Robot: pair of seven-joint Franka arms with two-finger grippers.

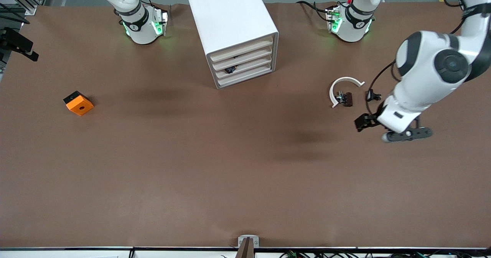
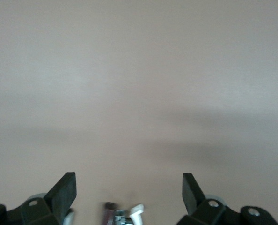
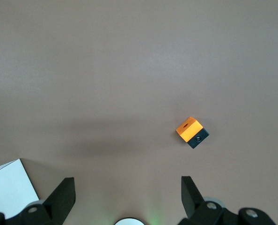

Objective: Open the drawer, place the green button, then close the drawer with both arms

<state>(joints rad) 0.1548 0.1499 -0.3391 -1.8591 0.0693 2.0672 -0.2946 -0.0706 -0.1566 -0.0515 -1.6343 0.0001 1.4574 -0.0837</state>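
Left gripper point(image 1: 363, 122) hangs over bare table at the left arm's end, jaws spread, nothing in them. Its wrist view only catches the edge of the brown part with the white curved strip point(image 1: 344, 98). Risk: it takes that part for the target.

Orange block point(image 1: 78, 103) sits well apart at the right arm's end, not in play.

Button: I can't pick out a green cap anywhere. The small dark item point(image 1: 373, 95) just beside the brown part might be it, but it's too small to tell. A descent on a guess means a wrong pick.

Cabinet point(image 1: 230, 16) stands farther from the camera, turned at an angle, with all four drawers point(image 1: 243, 64) pushed in. The front strips are thin and alike, so it's easy to slip off one or hook the wrong one. A pull without bracing could drag the whole cabinet. Something dark point(image 1: 231, 70) shows at the third drawer's gap and may snag.

Right gripper point(image 3: 127, 187) waits up high over the table by the cabinet corner, jaws spread and empty.
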